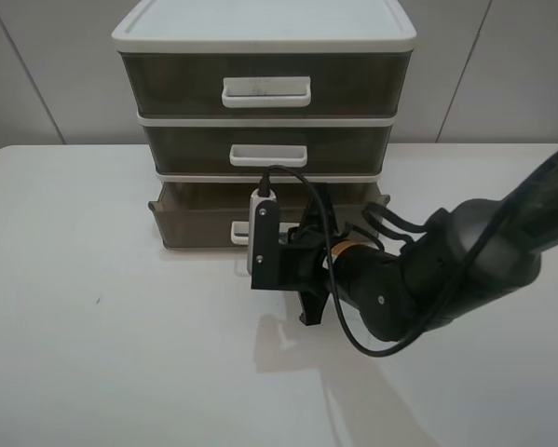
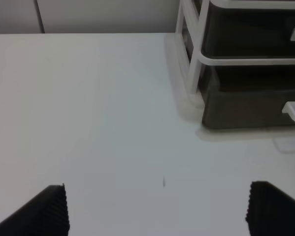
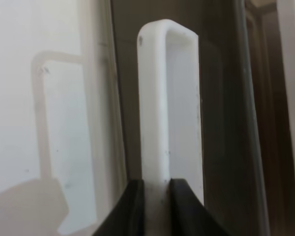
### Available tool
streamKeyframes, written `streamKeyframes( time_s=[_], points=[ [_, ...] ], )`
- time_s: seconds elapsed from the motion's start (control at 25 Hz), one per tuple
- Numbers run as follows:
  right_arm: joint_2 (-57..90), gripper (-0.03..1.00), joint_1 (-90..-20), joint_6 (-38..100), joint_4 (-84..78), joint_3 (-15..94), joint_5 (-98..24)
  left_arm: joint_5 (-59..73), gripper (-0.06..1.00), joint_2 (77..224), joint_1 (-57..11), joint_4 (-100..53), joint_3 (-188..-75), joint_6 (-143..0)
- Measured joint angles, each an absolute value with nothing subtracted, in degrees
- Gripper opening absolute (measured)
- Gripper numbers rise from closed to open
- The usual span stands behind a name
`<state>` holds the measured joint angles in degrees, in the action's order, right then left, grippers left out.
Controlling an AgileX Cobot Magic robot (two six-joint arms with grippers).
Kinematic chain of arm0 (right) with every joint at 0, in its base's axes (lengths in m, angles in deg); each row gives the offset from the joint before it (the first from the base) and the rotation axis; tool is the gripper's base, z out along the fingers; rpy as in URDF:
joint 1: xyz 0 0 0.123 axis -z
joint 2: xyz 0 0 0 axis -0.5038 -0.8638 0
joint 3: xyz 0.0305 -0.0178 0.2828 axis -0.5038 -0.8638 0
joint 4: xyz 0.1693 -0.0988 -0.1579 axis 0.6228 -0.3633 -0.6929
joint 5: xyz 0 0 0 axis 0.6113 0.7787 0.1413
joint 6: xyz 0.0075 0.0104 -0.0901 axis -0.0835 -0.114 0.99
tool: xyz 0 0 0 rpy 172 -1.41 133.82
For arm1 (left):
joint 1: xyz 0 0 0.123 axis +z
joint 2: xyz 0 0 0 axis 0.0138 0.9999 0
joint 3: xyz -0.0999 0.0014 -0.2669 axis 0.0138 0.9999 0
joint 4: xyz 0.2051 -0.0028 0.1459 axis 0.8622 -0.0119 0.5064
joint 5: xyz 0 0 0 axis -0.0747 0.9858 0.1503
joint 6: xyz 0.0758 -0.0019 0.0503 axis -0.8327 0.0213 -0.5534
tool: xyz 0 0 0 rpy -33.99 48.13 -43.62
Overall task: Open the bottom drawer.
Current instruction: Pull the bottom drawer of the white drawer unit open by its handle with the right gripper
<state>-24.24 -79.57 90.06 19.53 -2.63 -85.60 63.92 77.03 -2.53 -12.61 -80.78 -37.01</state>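
Bottom drawer (image 1: 195, 223) is sitting lowest in the white-framed drawer unit (image 1: 260, 37), centre of the high view, under the middle drawer (image 1: 185, 149) and top drawer (image 1: 167, 84). Its front is sticking out a little past the frame on both sides, and the left wrist view is showing the same at its right edge, so the drawer is reading as only just cracked open.

Your right gripper (image 3: 157, 189) is pinching the drawer's small white loop handle (image 3: 154, 98). In the right wrist view both dark fingers are pressing against the end of the loop at bottom centre, with white plastic filling the gap between them. In the high view the right arm is reaching in from the right edge to centre frame, and its wrist is covering most of the handle.

Your left gripper (image 2: 157, 211) is doing nothing. Its fingers (image 2: 51, 211) are spread wide at the bottom corners of the left wrist view, holding nothing, hanging over bare white table (image 1: 92, 354) well apart from the unit.

Step in hand: the pull itself, grasp made, drawer mostly closed. For the next move you are needing a straight draw toward the bottom of the high frame, level with the table, grip staying firm. The hold is narrow and on one end of the loop, so slipping off looks possible, and the light unit may slide along with the pull.
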Motion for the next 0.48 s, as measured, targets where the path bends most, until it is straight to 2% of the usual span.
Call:
streamKeyframes(
  time_s=[0.48],
  points=[
    [-23.2,0.11,-88.0,98.6,33.3,-3.5,-86.8,63.9,0.74,77.0,-2.5,-12.6,-80.8,-37.0]
  ],
)
